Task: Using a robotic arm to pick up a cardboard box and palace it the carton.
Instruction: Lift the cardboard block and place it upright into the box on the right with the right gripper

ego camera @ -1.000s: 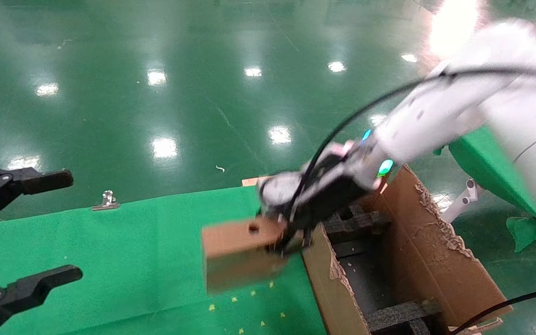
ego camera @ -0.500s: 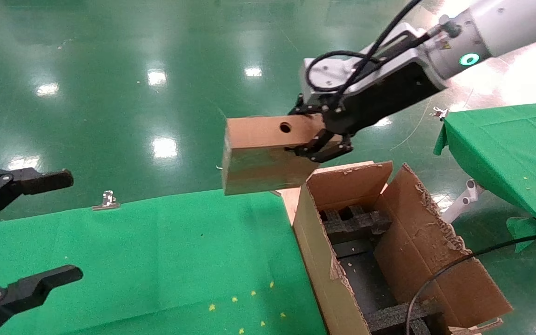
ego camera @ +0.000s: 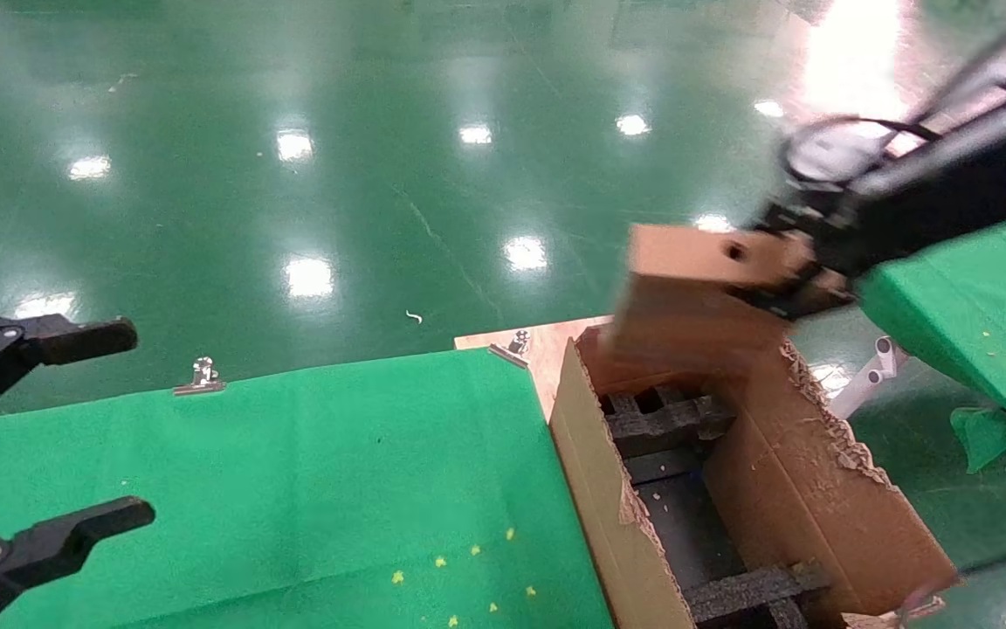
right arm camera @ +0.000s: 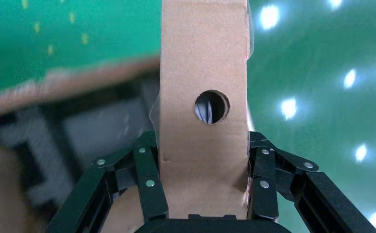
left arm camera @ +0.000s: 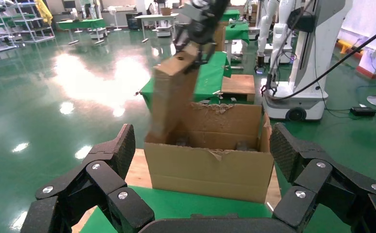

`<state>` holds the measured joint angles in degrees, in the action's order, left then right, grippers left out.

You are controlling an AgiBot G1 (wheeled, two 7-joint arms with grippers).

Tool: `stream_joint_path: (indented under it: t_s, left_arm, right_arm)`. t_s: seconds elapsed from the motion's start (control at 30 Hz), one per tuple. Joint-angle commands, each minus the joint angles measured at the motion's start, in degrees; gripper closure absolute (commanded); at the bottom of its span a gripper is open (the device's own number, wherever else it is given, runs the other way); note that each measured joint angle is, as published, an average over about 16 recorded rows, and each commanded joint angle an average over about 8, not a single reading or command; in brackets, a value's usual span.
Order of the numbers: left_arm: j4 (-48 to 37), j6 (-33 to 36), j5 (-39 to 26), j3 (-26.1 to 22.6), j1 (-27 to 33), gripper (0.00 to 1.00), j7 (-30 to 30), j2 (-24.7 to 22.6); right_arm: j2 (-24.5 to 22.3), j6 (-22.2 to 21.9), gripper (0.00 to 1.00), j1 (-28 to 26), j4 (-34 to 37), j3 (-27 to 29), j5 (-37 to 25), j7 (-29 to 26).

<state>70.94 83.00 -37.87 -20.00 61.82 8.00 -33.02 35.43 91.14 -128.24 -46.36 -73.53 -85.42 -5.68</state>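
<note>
Right gripper (right arm camera: 203, 194) | clamps rectangular cardboard box (ego camera: 699, 297) | above ragged-flapped carton (ego camera: 608, 489)

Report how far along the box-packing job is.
Done: the right claw has the small cardboard box lifted and gripped. In hand: it hangs over the carton's far end. Left: lower it among the foam inserts and release. The left claw sits idle, open.

One box (ego camera: 704, 293), one carton (ego camera: 804, 489), seemingly.
</note>
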Motion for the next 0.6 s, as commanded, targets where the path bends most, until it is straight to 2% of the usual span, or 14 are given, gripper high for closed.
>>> stream_joint_path:
  t_s: [0.03,0.3,0.6]
  left_arm:
    - [0.0,0.0,0.0,0.0,0.0,0.0,0.0,0.0]
    - [0.0,0.0,0.0,0.0,0.0,0.0,0.0,0.0]
    - [0.0,0.0,0.0,0.0,0.0,0.0,0.0,0.0]
  right_arm:
    - [-3.0,0.1,1.0,-1.0,-2.4,-1.9,-0.7,-1.9]
    - [-11.0,-0.9,1.0,-1.9,-12.2,-7.3,-0.3,-9.9]
    - [-12.5,-1.6,1.0,-1.9,-14.3,-8.2,0.3,-11.7]
